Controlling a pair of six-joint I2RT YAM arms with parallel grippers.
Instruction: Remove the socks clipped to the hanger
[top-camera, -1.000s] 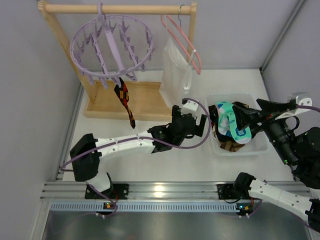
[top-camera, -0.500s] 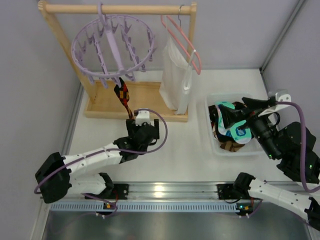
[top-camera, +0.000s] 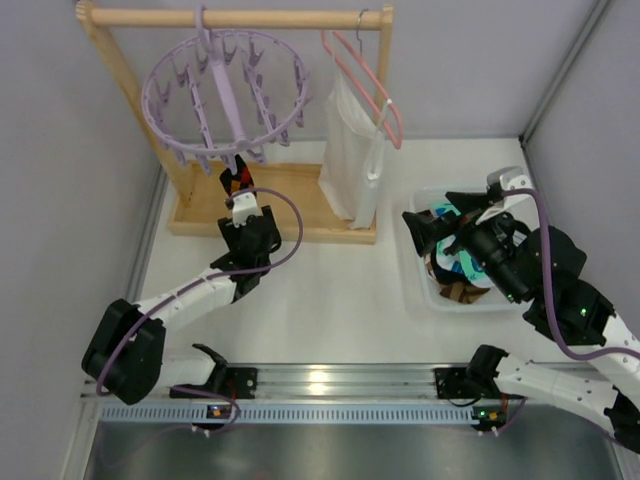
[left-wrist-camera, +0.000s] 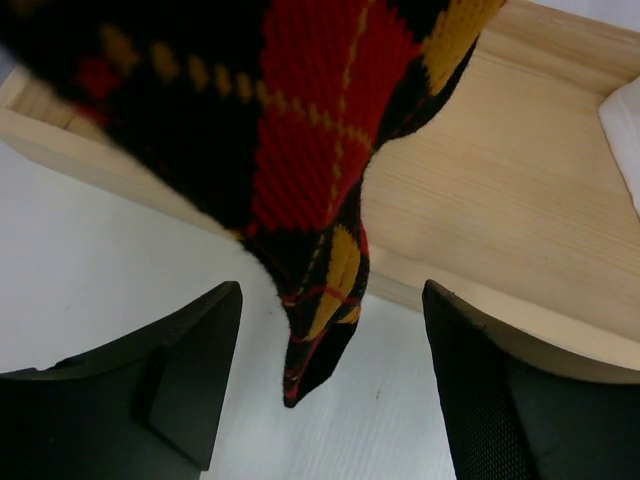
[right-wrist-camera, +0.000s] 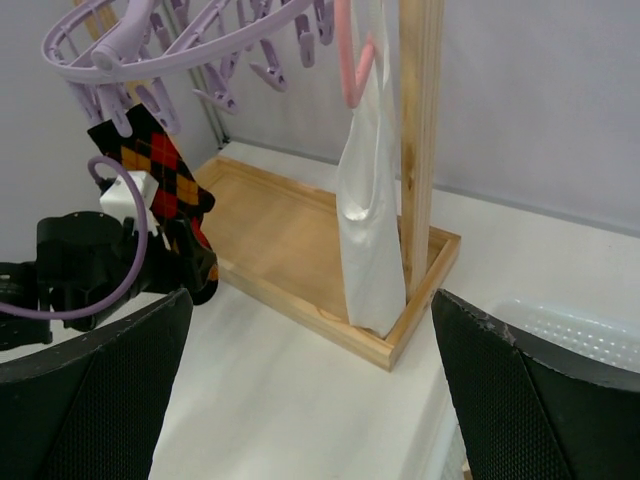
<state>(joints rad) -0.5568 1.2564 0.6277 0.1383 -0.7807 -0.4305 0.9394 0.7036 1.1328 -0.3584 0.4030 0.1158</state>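
The lavender hanger (top-camera: 222, 95) hangs from the wooden rail; it also shows in the right wrist view (right-wrist-camera: 150, 45). One red-orange-black patterned sock (top-camera: 238, 178) is clipped at its near rim and hangs down over the rack base (right-wrist-camera: 160, 170). My left gripper (top-camera: 243, 215) is open just below it. In the left wrist view the sock's tip (left-wrist-camera: 315, 340) dangles between the spread fingers (left-wrist-camera: 190, 360) without touching them. My right gripper (top-camera: 440, 225) is open and empty above the bin's left edge. Teal and dark socks (top-camera: 455, 262) lie in the bin.
The wooden rack's tray base (top-camera: 290, 205) stands behind the left gripper. A white sleeveless garment (top-camera: 352, 150) hangs on a thin pink hanger (top-camera: 370, 90) at the rail's right end. The clear plastic bin (top-camera: 500, 300) sits at the right, near the grey side wall.
My left arm swung left from beside the bin to under the hanging sock. My right arm shifted left toward the rack, open.
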